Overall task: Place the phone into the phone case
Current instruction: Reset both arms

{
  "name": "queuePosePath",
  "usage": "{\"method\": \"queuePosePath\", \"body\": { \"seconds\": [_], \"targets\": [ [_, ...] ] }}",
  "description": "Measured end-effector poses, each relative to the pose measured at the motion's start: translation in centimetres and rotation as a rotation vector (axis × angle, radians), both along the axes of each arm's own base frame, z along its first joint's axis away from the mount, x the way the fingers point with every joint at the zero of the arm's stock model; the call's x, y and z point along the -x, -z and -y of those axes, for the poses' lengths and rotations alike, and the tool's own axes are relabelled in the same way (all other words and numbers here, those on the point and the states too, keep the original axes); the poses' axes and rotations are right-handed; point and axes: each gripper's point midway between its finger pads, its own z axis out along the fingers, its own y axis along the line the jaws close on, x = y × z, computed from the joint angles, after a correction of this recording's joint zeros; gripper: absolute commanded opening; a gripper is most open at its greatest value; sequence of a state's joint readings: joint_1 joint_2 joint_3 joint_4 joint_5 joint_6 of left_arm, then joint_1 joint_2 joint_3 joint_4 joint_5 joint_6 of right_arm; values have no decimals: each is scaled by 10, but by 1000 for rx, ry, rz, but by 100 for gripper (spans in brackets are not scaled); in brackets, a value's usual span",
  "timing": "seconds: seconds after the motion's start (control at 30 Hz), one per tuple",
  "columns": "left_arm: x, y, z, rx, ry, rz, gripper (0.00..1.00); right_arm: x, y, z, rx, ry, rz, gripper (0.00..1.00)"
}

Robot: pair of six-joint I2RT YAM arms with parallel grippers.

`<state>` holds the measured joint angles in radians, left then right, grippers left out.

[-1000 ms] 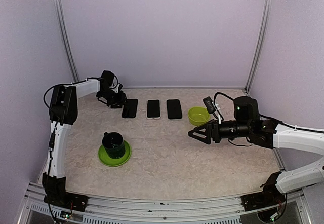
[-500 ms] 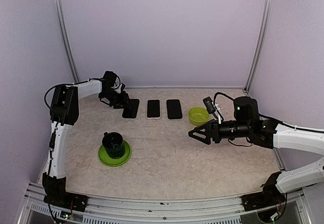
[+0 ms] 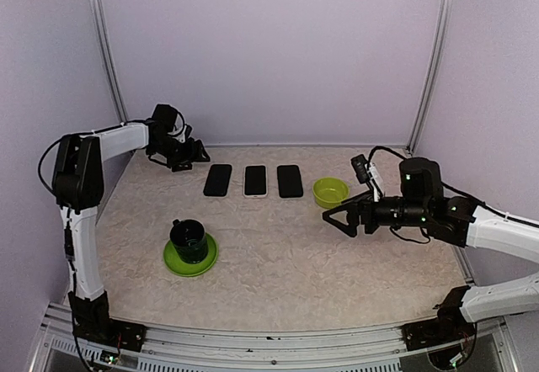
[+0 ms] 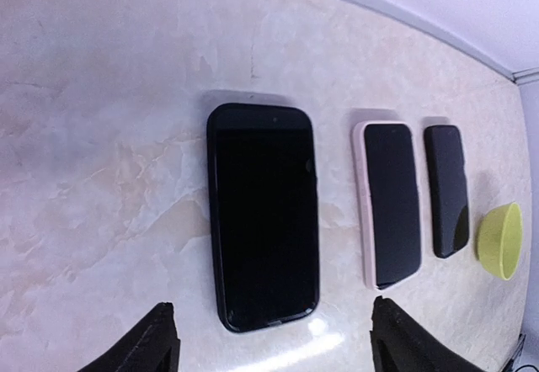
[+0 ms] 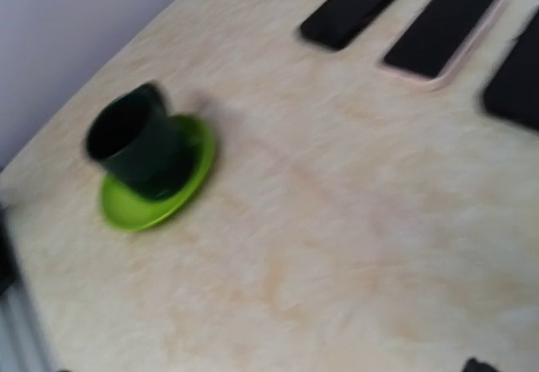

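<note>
Three dark slabs lie in a row at the back of the table. The left one [image 3: 217, 180] is black with a raised black rim, like a phone in a black case; it also shows in the left wrist view [image 4: 263, 216]. The middle phone [image 3: 255, 181] sits in a pink case [image 4: 365, 212]. The right one [image 3: 290, 181] is a bare black phone [image 4: 446, 188]. My left gripper [image 3: 192, 152] is open and empty, just left of the row. My right gripper [image 3: 337, 219] is open and empty, in front of the bowl.
A yellow-green bowl [image 3: 330, 192] stands right of the row. A dark green cup [image 3: 189, 239] on a green saucer [image 3: 190, 258] stands front left; the cup also shows in the right wrist view [image 5: 139, 140]. Lilac walls close the back and sides.
My left gripper has drawn back to the left, away from the left black phone it was touching. My right gripper has shifted slightly to the right.
</note>
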<state>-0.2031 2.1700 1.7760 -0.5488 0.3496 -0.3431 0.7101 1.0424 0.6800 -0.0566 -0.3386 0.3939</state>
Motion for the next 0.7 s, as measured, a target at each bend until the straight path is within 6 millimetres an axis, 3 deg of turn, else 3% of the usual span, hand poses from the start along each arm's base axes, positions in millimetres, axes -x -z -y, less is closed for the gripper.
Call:
{"method": "queuePosePath", "body": {
  "seconds": [0.03,0.07,0.2,0.33,0.53,0.7],
  "targets": [
    [4,-14,-2,0,-5,22,98,-3,-2,4,9,26,17,100],
    [9,-30,-4,0,-9,48,99,-6,-4,9,17,54,29,100],
    [37,-93,-9,21,-22,163,99,-21,-7,30,73,177,60,100],
    [74,-133,-4,16,-12,260,99,-37,-2,54,147,305,74,100],
    [137,-156,9,-6,45,355,99,-57,8,91,233,460,71,100],
    [177,-161,-17,-38,0,438,99,-66,5,113,272,539,97,100]
  ]
}}
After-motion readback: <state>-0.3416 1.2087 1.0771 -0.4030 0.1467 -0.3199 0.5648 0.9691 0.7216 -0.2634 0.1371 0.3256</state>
